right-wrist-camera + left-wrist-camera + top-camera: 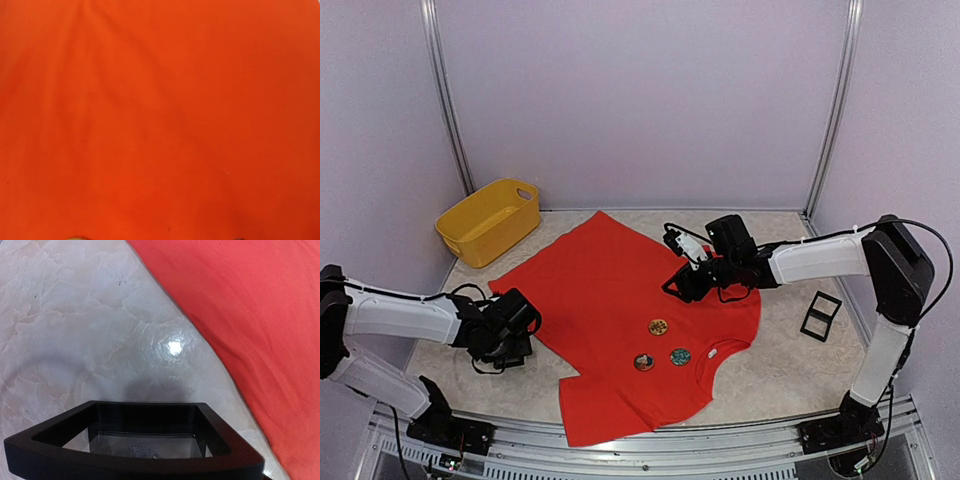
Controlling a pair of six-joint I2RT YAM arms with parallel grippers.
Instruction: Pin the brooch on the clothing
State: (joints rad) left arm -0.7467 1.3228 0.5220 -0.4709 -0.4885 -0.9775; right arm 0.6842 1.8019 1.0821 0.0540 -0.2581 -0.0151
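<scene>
- Spread flat mid-table (780, 375): the red T-shirt (610, 290), with its white neck label (713, 352) toward the near right.
- Soft, light, limp cloth. Likely to bunch and slide under any push, so probably best pinned down or pinched in a single layer just beside the chosen spot, not lifted whole.
- Lying on the shirt's chest near the collar: three round brooches (658, 326), (644, 362), (680, 356). Small, flat and hard, judged light and slippery. Best taken by the rim, with the pin backs out of sight.
- Poised low over the shirt's right shoulder area: the right gripper (680, 283), its wrist view filled with nothing but red cloth. Partly open.
- Parked just off the shirt's left edge over bare tabletop: the left gripper (512, 335), with a black frame case (130, 465) at its mouth and a dim round shape inside, too blurred to name. Fingers hidden, so gripped or merely close cannot be told.
- Resting on the table to the right, apart from the cloth: a second black frame (810, 316).
- Standing at the far left, just beyond the shirt's corner: a yellow basket (480, 245).
- Nothing between either gripper and the brooches but loose folds of cloth, the likeliest snag.
</scene>
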